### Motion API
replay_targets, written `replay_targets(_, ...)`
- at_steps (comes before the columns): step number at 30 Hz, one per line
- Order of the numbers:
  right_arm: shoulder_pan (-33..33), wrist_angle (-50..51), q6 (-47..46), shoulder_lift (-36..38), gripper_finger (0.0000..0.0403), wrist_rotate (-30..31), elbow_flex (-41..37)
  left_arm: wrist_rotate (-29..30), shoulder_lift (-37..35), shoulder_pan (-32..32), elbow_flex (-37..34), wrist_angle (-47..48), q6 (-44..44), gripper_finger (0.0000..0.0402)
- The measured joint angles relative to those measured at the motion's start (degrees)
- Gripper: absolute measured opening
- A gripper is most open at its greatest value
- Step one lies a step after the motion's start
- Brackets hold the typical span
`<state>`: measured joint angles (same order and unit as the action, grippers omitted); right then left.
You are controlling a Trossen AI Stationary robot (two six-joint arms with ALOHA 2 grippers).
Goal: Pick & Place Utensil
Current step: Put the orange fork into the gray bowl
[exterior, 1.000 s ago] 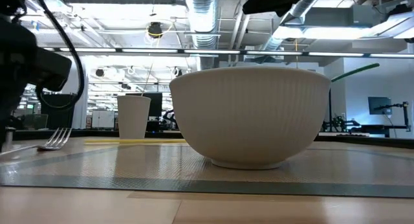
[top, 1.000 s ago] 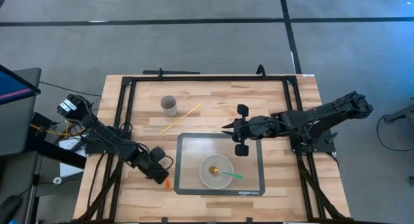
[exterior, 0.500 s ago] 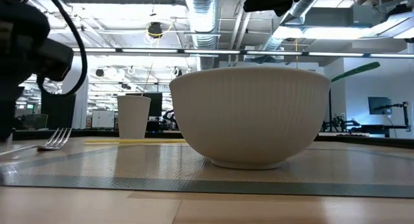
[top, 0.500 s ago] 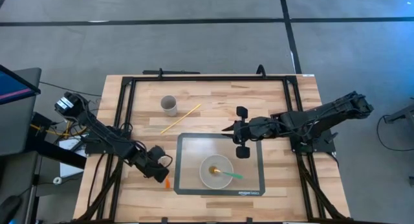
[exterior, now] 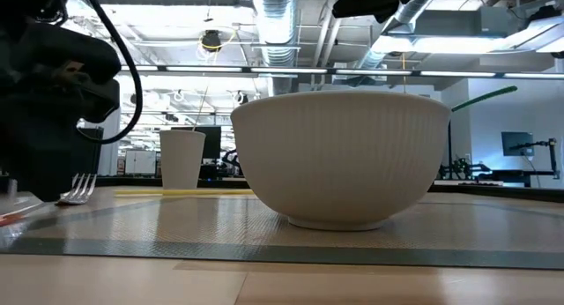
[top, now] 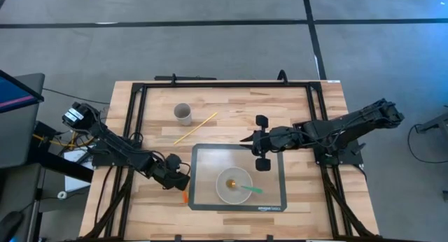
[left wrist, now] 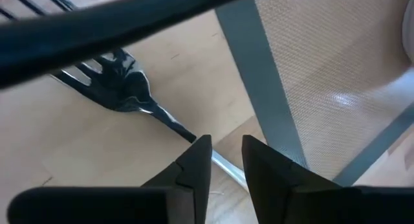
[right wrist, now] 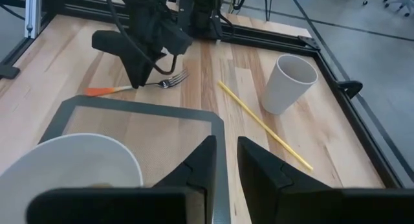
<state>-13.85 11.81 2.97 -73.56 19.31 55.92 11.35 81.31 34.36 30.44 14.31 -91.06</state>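
A fork (right wrist: 155, 83) with metal tines and an orange handle (top: 183, 197) lies flat on the wood left of the grey mat; its tines (exterior: 77, 189) rest on the table. My left gripper (left wrist: 226, 149) stands over the fork's shaft (right wrist: 137, 83), fingers nearly together around it. My right gripper (top: 244, 138) is slightly open and hovers over the mat's far edge, touching nothing. A white bowl (top: 234, 184) sits on the mat with a green-handled utensil (top: 252, 189) in it. My left gripper is on the fork's metal shaft (left wrist: 225, 164), just behind the tines (left wrist: 123, 88). The shaft runs slantwise through the narrow gap between the two fingers. They come from above, pointing down and slanting from the table's left. The fork lies flat on the table.
A white paper cup (top: 183, 114) stands near the far left. A long yellow stick (top: 196, 128) lies between the cup and the mat (top: 280, 200). The black frame rails (top: 136, 116) border the table. Bare wood shows on the table's far side and near edge.
My left gripper has moved toward the table's right and a little toward its far edge, coming over the fork beside the mat. The fork's handle has shifted a little toward the mat. The right arm has kept still.
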Motion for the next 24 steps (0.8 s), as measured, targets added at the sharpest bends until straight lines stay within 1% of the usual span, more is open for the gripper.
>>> replay_targets(9,0.00,0.15,-0.01,0.00,0.0055,0.02,0.00,-3.28,-6.25,0.63,-0.39,0.36,-1.40,0.0090)
replay_targets(12,0.02,0.17,-0.01,0.00,0.0055,0.02,0.00,-3.69,-6.09,0.62,-0.41,0.38,-2.62,0.0090)
replay_targets(18,0.01,0.17,0.00,0.00,0.0055,0.02,0.00,-6.44,-2.77,0.62,-0.35,0.18,-3.98,0.0090)
replay_targets(24,0.01,0.17,0.02,0.00,0.0055,0.02,0.00,-6.75,-2.46,0.62,0.10,0.15,-4.43,0.0090)
